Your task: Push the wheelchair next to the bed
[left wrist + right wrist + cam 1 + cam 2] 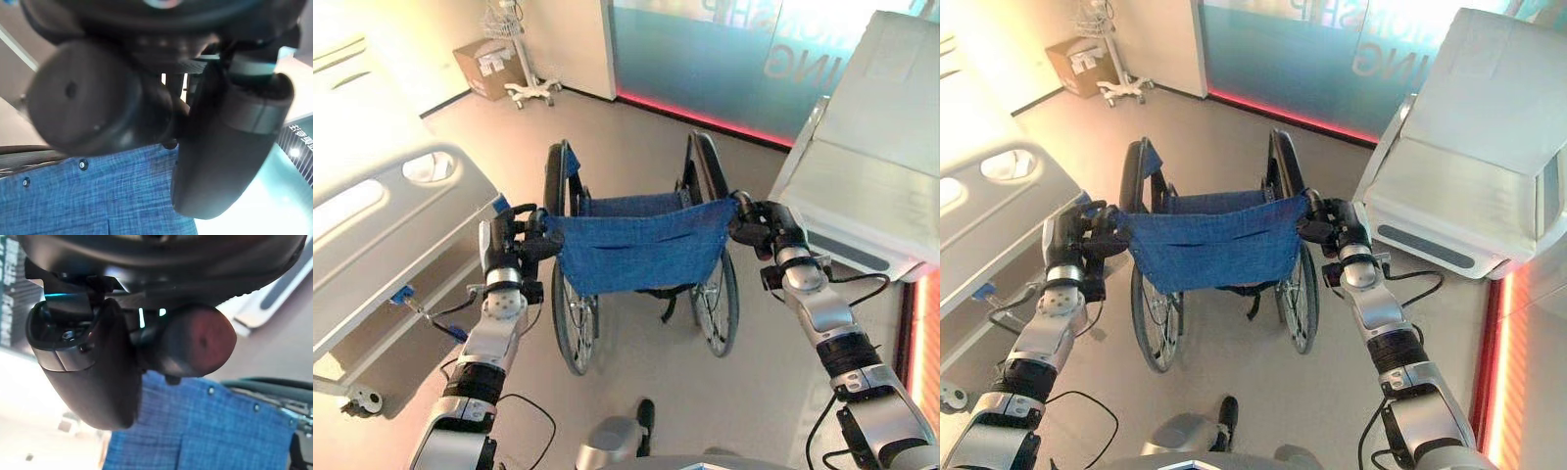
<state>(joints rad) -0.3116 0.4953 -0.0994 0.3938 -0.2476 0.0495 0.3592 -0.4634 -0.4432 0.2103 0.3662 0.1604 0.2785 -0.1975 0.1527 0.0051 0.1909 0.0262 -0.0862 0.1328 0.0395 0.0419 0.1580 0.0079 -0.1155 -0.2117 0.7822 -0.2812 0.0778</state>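
A: Going left to right, what do we have around us?

B: At the left edge of the frame, the bed (382, 235) with its pale side rail, lying close beside our left arm. At the upper left, well back, a cardboard box (489, 67) against the wall and a white wheeled stand (521, 59) just beside it. A teal glass partition (705, 59) with a red glowing strip at its foot runs across the top. A second white bed (876, 166) fills the upper right.

A: Anything in the way?

B: The floor (636, 147) ahead of the wheels looks open to us.

A: And the wheelchair?

B: The wheelchair (641, 250) sits at the centre of the frame, between the two beds, its back toward us. It has a blue cloth backrest, a dark frame and large spoked wheels.

A: Our hands?

B: Our left hand (509, 245) is curled round the left push handle, and our right hand (766, 227) is clamped round the right one.
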